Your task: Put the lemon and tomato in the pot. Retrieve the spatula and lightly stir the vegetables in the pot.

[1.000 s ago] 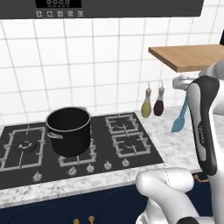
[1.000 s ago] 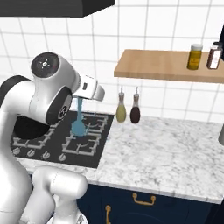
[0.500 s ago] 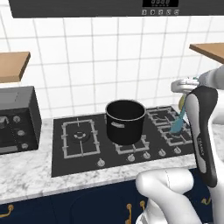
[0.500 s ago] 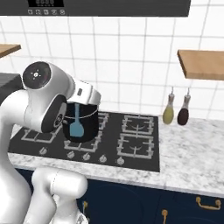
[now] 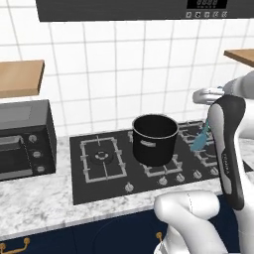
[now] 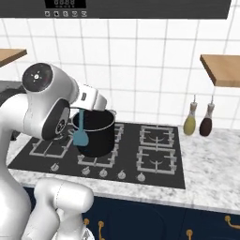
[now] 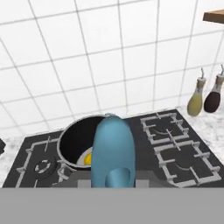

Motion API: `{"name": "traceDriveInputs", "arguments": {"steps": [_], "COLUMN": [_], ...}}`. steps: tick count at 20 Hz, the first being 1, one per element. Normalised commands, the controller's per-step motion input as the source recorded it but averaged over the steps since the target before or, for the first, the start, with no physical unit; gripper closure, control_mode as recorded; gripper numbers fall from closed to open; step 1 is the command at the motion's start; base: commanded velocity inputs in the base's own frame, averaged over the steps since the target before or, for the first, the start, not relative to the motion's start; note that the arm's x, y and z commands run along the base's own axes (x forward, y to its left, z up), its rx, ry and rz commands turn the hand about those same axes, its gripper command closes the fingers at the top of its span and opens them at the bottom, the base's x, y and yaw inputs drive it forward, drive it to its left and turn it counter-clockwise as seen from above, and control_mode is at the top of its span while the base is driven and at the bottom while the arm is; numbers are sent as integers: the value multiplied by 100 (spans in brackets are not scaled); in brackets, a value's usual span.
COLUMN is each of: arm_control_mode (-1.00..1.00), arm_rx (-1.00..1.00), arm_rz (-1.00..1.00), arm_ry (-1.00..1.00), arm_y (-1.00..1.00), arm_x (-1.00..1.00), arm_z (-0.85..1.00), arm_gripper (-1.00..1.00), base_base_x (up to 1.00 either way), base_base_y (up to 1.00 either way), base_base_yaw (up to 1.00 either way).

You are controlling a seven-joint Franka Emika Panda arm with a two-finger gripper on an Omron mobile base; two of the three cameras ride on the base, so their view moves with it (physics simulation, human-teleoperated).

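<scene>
The spatula (image 7: 113,151), a light-blue tool with a thin handle and a broad rounded head, hangs head-down from our gripper (image 6: 82,111), whose jaws are clamped together on its handle. In the right base view it hangs in front of the pot's near wall; in the left base view it sits off to the pot's right, over the burner grates. So we judge it beside the pot, not yet over the opening.

The pot (image 5: 155,139) is a deep black cylinder with a shiny rim, standing on the dark cooktop (image 5: 99,173). A glimpse of the yellow lemon (image 7: 88,158) shows on its floor; we cannot make out the tomato.

Our worries from here:
- The flat head could catch the rim on the way in and nudge the pot across the grates.
- A thin handle in a narrow grip may twist once the head meets the round fruit.
- Stirring too hard could roll the smooth lemon up the wall.
</scene>
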Motion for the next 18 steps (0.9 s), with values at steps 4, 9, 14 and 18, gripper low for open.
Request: {"name": "traceDriveInputs", "arguments": {"steps": [4, 9, 14, 18], "arm_control_mode": [-100, -100, -100, -100], "arm_rx": [2, 0, 0, 0], "arm_rz": [0, 0, 0, 0], "arm_ry": [-31, -15, 0, 0], "arm_y": [15, 22, 34, 17], "arm_x": [22, 92, 100, 100], "arm_z": [92, 23, -9, -36], "arm_gripper": [100, 100, 100, 100], "base_base_x": [0, 0, 0, 0], "base_base_y": [0, 0, 0, 0], "base_base_yaw": [0, 0, 0, 0]}}
